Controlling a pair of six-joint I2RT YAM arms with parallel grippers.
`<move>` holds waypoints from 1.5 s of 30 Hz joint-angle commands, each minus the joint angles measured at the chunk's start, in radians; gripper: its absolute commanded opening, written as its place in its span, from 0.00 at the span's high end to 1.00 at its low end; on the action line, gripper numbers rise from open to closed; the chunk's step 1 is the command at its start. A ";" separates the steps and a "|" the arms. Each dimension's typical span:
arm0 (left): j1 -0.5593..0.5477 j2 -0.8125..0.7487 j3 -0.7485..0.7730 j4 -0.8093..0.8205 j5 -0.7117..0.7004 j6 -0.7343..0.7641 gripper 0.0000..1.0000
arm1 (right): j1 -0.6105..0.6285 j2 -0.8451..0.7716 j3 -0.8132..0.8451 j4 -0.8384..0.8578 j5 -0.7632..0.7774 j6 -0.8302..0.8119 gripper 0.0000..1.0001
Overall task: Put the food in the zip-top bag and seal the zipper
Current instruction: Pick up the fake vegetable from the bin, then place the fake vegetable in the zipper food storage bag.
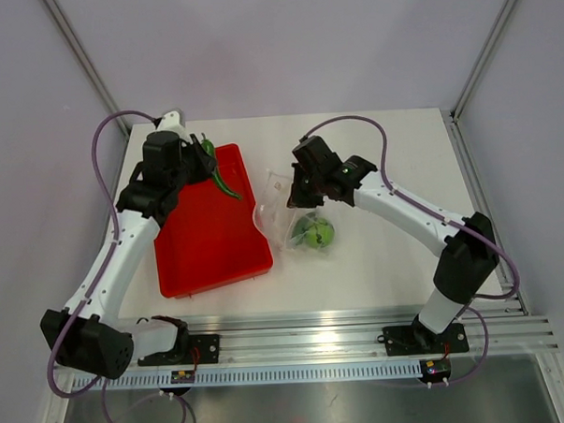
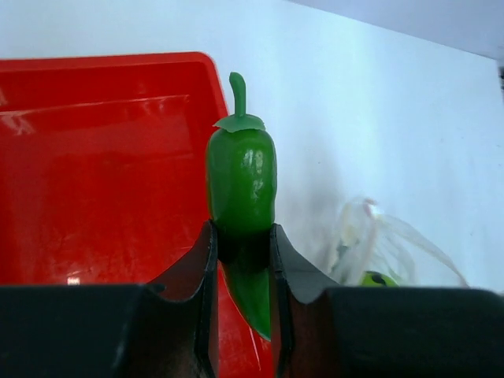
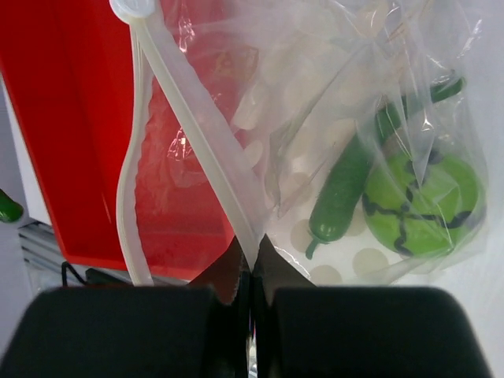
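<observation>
The clear dotted zip-top bag (image 1: pixel 274 204) lies on the table right of the red tray (image 1: pixel 209 257). Inside it are the lime-green ball (image 3: pixel 421 205) and the slim dark green pod (image 3: pixel 346 185); the ball also shows in the top view (image 1: pixel 316 232). My right gripper (image 3: pixel 252 253) is shut on one pale zipper strip (image 3: pixel 197 134) and holds it up; the other strip (image 3: pixel 126 197) hangs apart, so the mouth is open. My left gripper (image 2: pixel 240 234) is shut on a plump green pepper (image 2: pixel 241 177), held above the tray's far right corner (image 1: pixel 226 182).
The red tray's rim (image 2: pixel 118 59) lies under and left of my left gripper. The bag (image 2: pixel 370 236) sits nearer the front and to the right of the held pepper. White table surrounds the bag, with a metal rail along the near edge (image 1: pixel 316 346).
</observation>
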 commanded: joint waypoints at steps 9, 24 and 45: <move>-0.073 -0.100 -0.028 0.147 0.103 0.087 0.98 | 0.011 0.104 0.145 0.096 -0.155 0.022 1.00; -0.384 -0.161 -0.166 0.293 -0.277 0.153 1.00 | 0.009 0.050 0.127 0.154 -0.212 0.083 1.00; -0.484 -0.154 -0.237 0.279 -0.242 0.156 0.51 | 0.009 -0.032 0.093 0.169 -0.190 0.114 1.00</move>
